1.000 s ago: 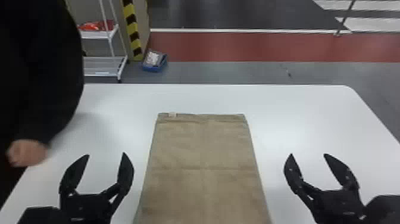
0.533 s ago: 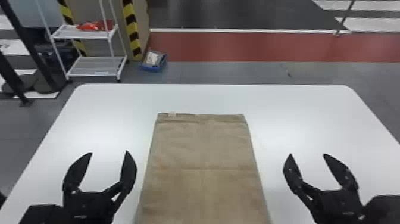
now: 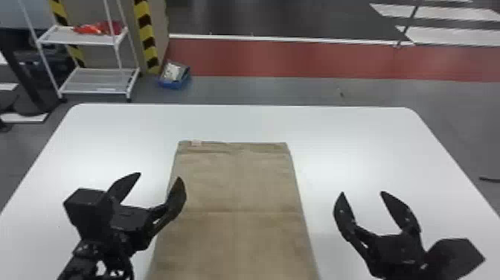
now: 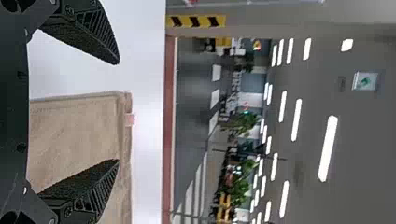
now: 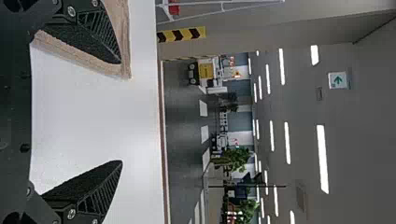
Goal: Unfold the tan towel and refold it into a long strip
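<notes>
The tan towel (image 3: 238,186) lies flat as a folded rectangle on the white table, a small pale tag at its far left corner and a crease across its middle. My left gripper (image 3: 159,175) stands open above the towel's left edge, one finger over the cloth. My right gripper (image 3: 362,193) is open over the table, right of the towel. In the left wrist view, the left gripper (image 4: 117,111) spans the edge of the towel (image 4: 77,140). In the right wrist view, the right gripper (image 5: 122,112) holds nothing, and the towel (image 5: 123,28) runs behind one finger.
The white table (image 3: 372,149) extends around the towel on both sides and beyond its far edge. Past the table on the floor stand a white wire shelf (image 3: 95,83) and a blue box (image 3: 175,76).
My left gripper has moved right and forward, over the towel's left edge. My right gripper has not moved. A person at the left has gone out of view. The towel lies as before.
</notes>
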